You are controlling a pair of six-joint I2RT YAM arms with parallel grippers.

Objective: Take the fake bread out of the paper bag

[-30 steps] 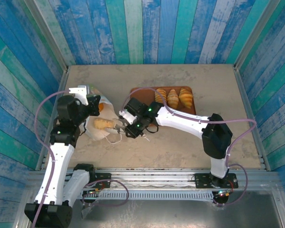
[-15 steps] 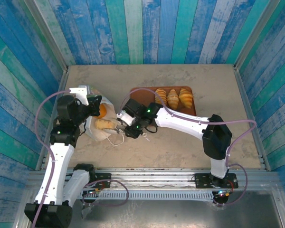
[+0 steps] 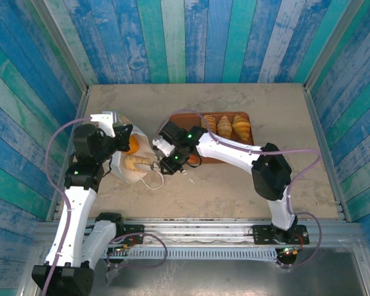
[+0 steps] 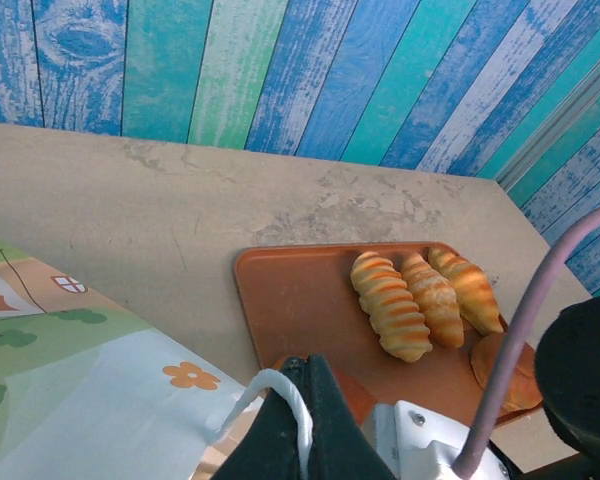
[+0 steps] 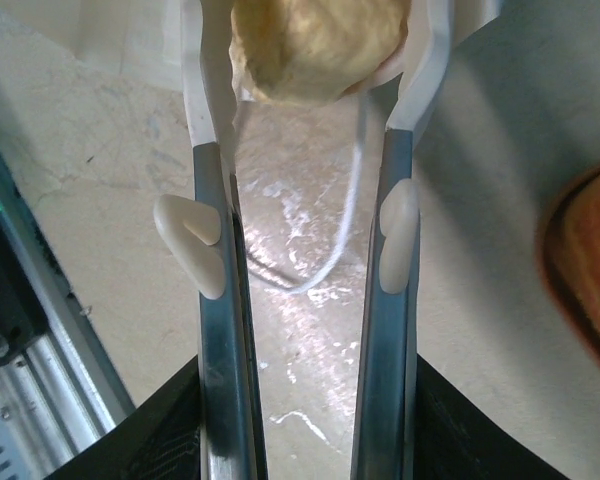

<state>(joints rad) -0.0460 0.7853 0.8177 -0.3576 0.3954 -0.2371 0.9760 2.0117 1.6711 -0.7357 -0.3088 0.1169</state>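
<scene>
the right end effector reaches for a pale fake bread piece with its tips apart. the left end effector, pressed together, nips the handle of the paper bag.

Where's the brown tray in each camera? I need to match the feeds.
Top external: the tray at centre, right of the paper bag.
Left wrist: lower centre-right, three croissants on it.
Right wrist: a curved brown edge at the right border.
Shared landmark: the beige table around it.
</scene>
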